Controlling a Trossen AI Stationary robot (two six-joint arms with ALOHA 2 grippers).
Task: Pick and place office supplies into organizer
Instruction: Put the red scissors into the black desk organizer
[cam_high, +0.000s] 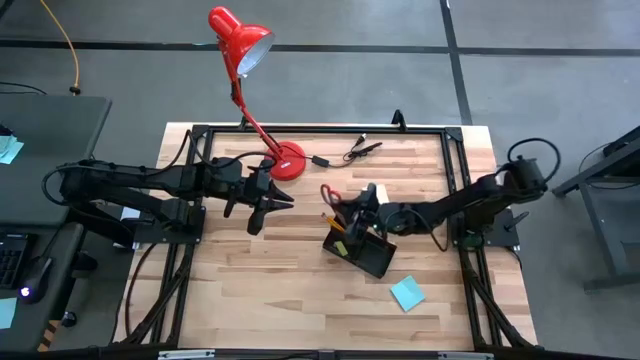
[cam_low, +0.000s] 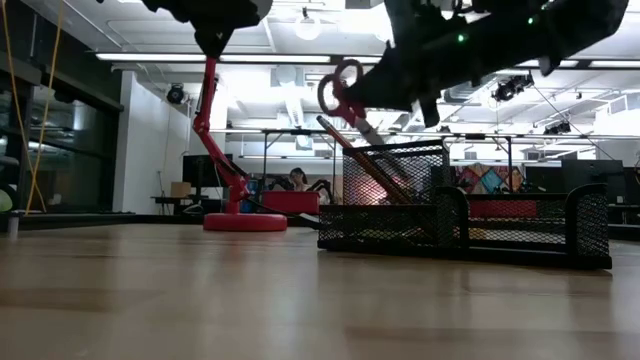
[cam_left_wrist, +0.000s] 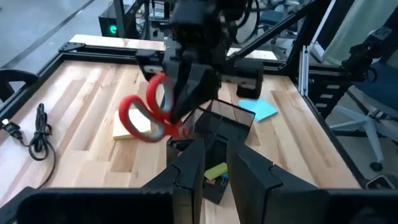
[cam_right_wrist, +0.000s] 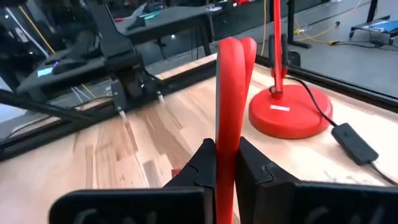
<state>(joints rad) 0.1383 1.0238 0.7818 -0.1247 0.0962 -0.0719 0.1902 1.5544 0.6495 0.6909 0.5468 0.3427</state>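
The right gripper (cam_high: 366, 203) is gripping the red-handled scissors (cam_high: 331, 194), its fingers (cam_right_wrist: 208, 163) clamped on the handles just above the organizer (cam_high: 361, 247). The scissors are slanting down into the organizer's tall mesh cup, blades inside and red loops sticking up and out, as the low view shows. The organizer is sitting on the counter (cam_high: 250, 290) a little right of centre, nearer the right edge than the left, and turned at an angle to the counter's edges. An orange-yellow pencil (cam_high: 331, 221) is leaning in the same cup beside the scissors.

A teal-blue sticky-note pad (cam_high: 407, 293) is lying flat on the counter near the organizer, toward the front right corner, apart from it. A pale yellow sticky-note pad (cam_left_wrist: 132, 129) is lying on the counter beside the organizer, partly behind the scissors in the left wrist view.

The left gripper (cam_high: 270, 200) is hanging over the counter's middle, well apart from the organizer, with its fingers slightly apart and nothing between them. The red desk lamp (cam_high: 285, 160) is standing by the counter's back edge, with a black cable (cam_high: 361, 148) lying to its right.
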